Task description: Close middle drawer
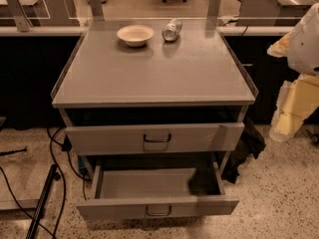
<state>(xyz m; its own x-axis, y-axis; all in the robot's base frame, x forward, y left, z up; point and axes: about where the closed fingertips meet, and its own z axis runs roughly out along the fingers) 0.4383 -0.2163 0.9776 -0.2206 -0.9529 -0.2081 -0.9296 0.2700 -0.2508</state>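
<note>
The grey metal cabinet [154,68] stands in the middle of the view. The middle drawer [158,206] is pulled far out. Its shallow tray [149,182] lies open and holds nothing I can see, and its flat front has a small dark central pull. The drawer above it [155,138] is pulled out only a little. The lowest drawer is hidden under the middle one. My gripper [291,116] hangs with the white and pale yellow arm at the right edge. It is to the right of the cabinet, higher than the upper drawer, and touches nothing.
A white bowl [135,34] and a silver can lying on its side [172,30] sit at the back of the cabinet top. Black cables [55,173] and a dark bar lie on the speckled floor to the left. A dark cloth [246,148] hangs at the cabinet's right.
</note>
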